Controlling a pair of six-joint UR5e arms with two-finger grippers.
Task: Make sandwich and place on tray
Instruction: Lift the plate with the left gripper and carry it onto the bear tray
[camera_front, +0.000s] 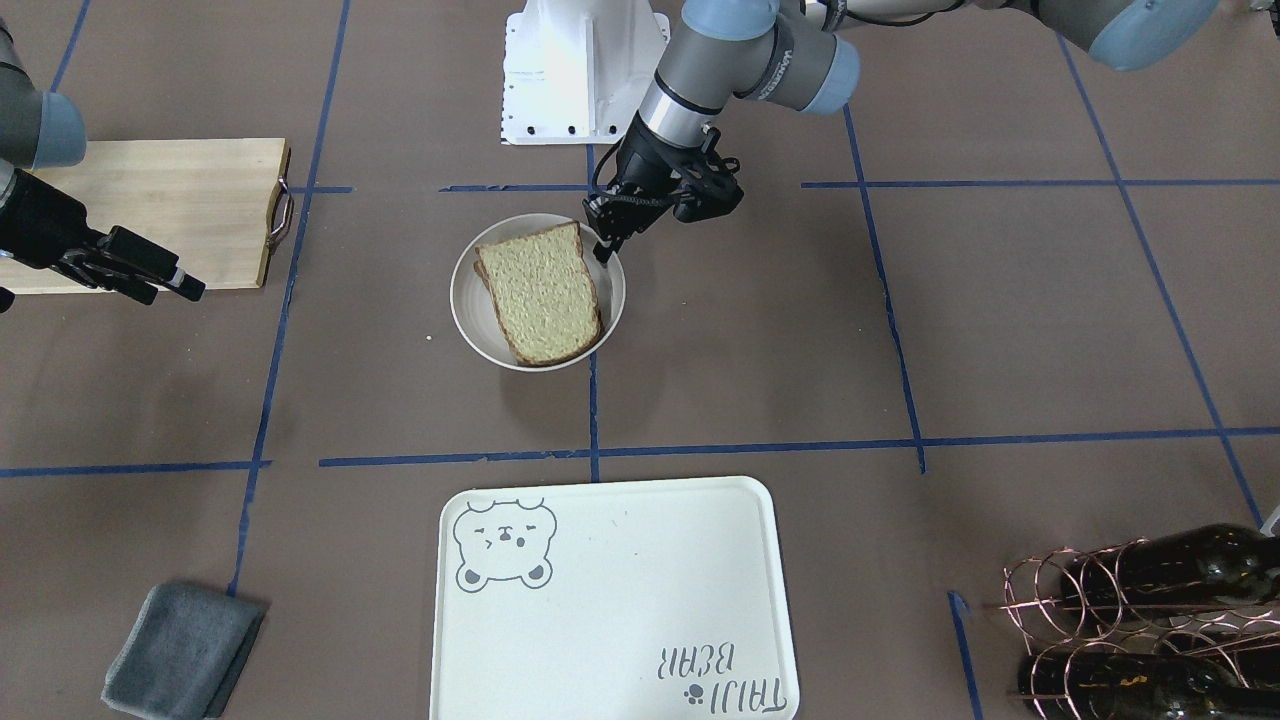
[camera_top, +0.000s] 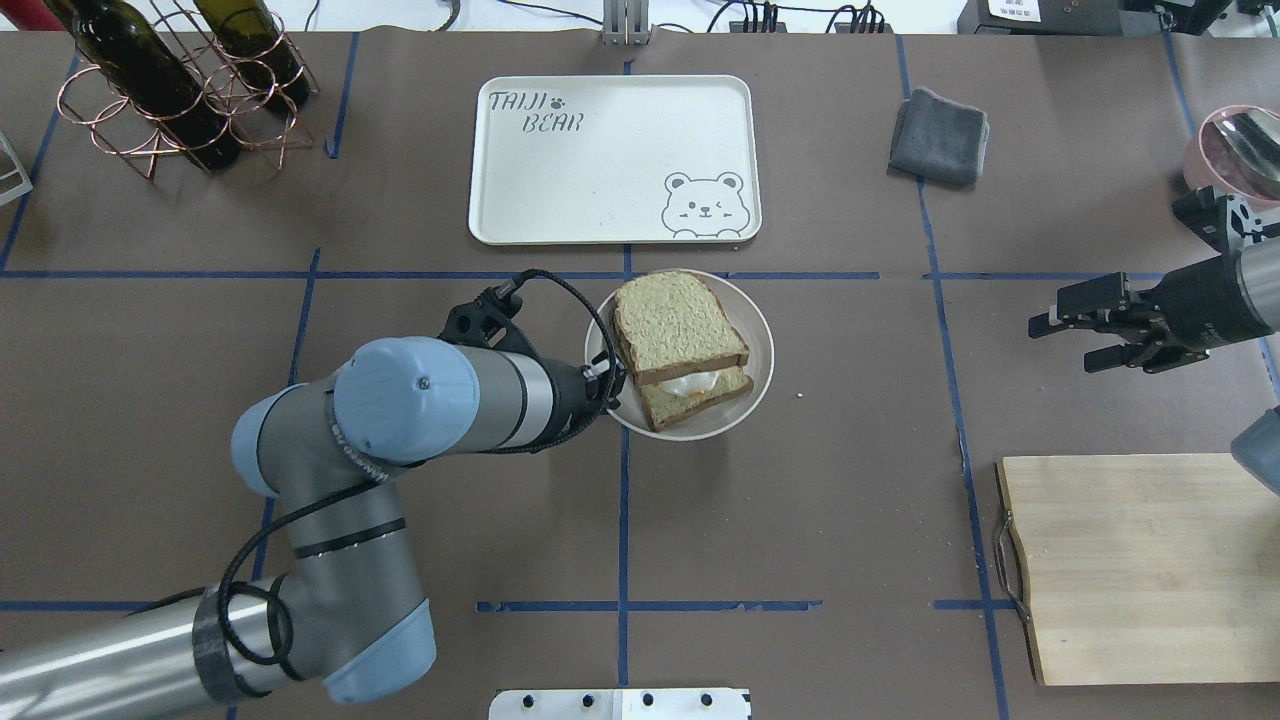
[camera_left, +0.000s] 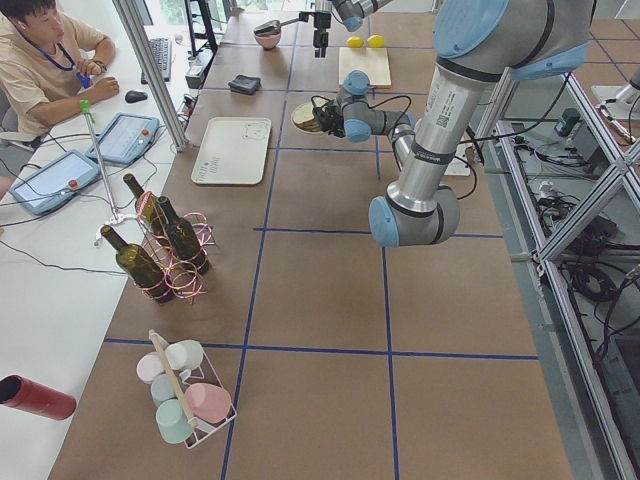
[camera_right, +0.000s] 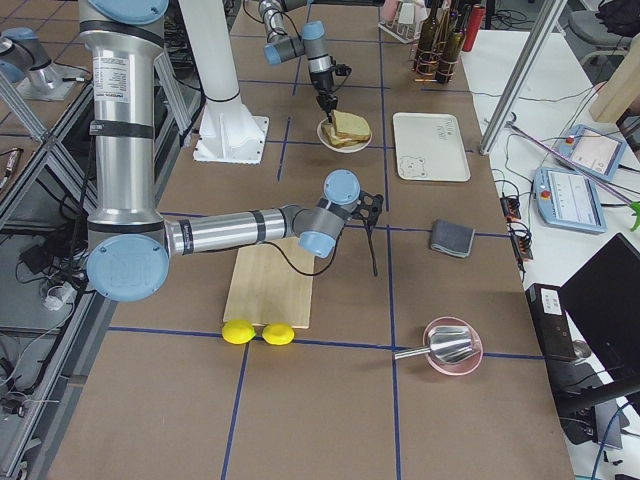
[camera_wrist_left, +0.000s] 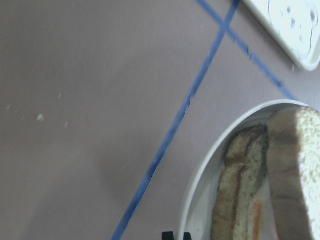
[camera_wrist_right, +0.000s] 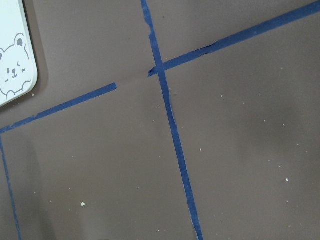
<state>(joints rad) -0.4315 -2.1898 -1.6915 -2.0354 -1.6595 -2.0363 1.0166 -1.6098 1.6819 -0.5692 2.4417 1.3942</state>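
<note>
Bottles (camera_top: 150, 75): three dark wine bottles lean in a copper wire rack (camera_top: 100, 115) at the far left corner of the table.

Left arm: reaches in from the near left, with its wrist bent down toward the plate's left edge.

Left gripper (camera_front: 604, 250): is at the plate's rim, beside the crust of the sandwich. In the wrist view the fingertips (camera_wrist_left: 168, 235) are drawn close together with the rim running between them, pinching the plate.

Tray (camera_top: 600, 170): lies flat at the far middle of the table, just beyond a blue tape line, with its bear drawing in the corner nearest the plate.

Plate (camera_top: 762, 350): is held up above the table just short of the tray, near it but apart from it.

Sandwich (camera_top: 680, 325): lies on the plate, not on the tray. The top slice is shifted toward the tray, so the egg (camera_top: 690, 383) and the bottom slice show at the near side.

Cloth (camera_top: 938, 137): grey and folded, to the right of the tray.

Right gripper (camera_top: 1065, 340): hovers over bare table well to the right of the plate, with its jaws spread and nothing between them.

Cutting board (camera_top: 1130, 560): pale wood, at the near right.
</note>
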